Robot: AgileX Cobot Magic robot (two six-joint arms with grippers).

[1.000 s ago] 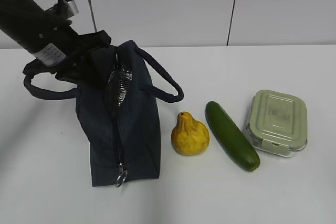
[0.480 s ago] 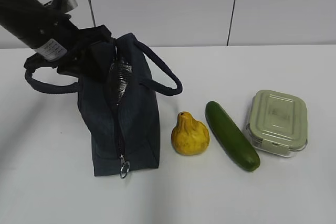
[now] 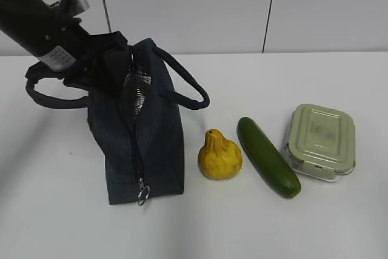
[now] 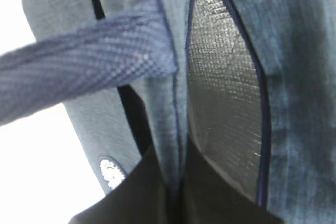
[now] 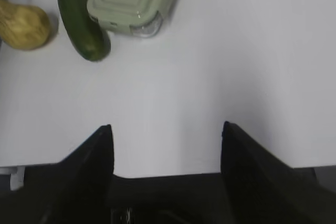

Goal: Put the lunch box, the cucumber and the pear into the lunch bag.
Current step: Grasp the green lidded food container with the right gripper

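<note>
navy woven bag [image 3: 142, 144] left on table [image 3: 339, 228], foil lining showing, left gripper [image 4: 176, 190] clamped on its rim. lumpy yellow pear [image 3: 219, 156], smooth cucumber [image 3: 267, 156], green-lidded box [image 3: 319, 141] alongside. right gripper [image 5: 165, 135] spread wide.

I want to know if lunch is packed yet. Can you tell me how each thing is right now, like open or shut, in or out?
lunch bag: standing on the table, zipper partly open, silver lining showing.
lunch box: outside the bag, lid on.
cucumber: outside, lying on the table.
pear: outside, upright between bag and cucumber.
left gripper: at the bag's open end; jaws hidden.
right gripper: open, empty, above bare table.
</note>
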